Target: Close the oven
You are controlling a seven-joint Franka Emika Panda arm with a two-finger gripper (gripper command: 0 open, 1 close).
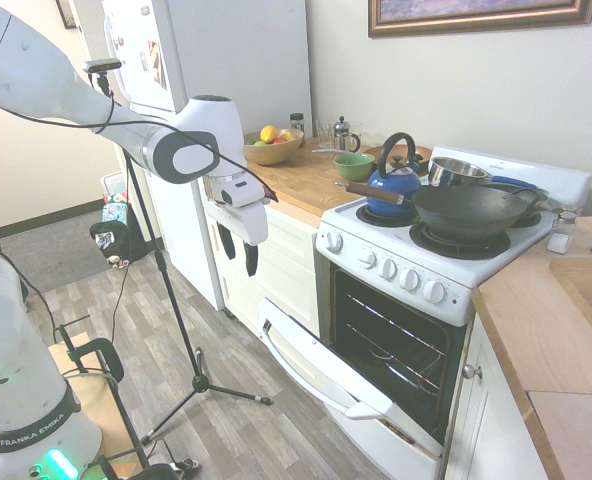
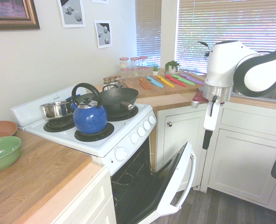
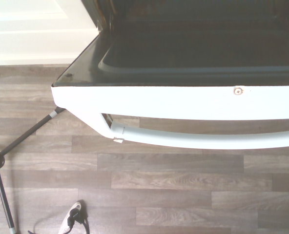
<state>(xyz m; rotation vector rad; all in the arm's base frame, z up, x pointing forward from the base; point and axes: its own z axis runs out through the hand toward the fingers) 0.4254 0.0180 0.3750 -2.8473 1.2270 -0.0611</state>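
Note:
The white oven (image 1: 401, 272) stands between wooden counters, its drop-down door (image 1: 321, 385) hanging about halfway open with the dark cavity and wire racks (image 1: 396, 335) showing. From the other side the door (image 2: 173, 182) tilts outward with its long white handle (image 2: 190, 173) at the top edge. My gripper (image 1: 238, 262) hangs in the air above and out from the door, pointing down, open and empty, touching nothing. It (image 2: 206, 143) sits level with the cabinet fronts. The wrist view looks straight down on the door edge (image 3: 183, 100) and handle (image 3: 198, 140).
A blue kettle (image 1: 394, 180), a black wok (image 1: 471, 210) and a steel pot (image 1: 458, 170) sit on the stovetop. White cabinets (image 2: 243, 154) flank the oven. A fruit bowl (image 1: 273, 145) is on the counter by the fridge (image 1: 216, 60). Wood-plank floor (image 3: 159, 195) lies below.

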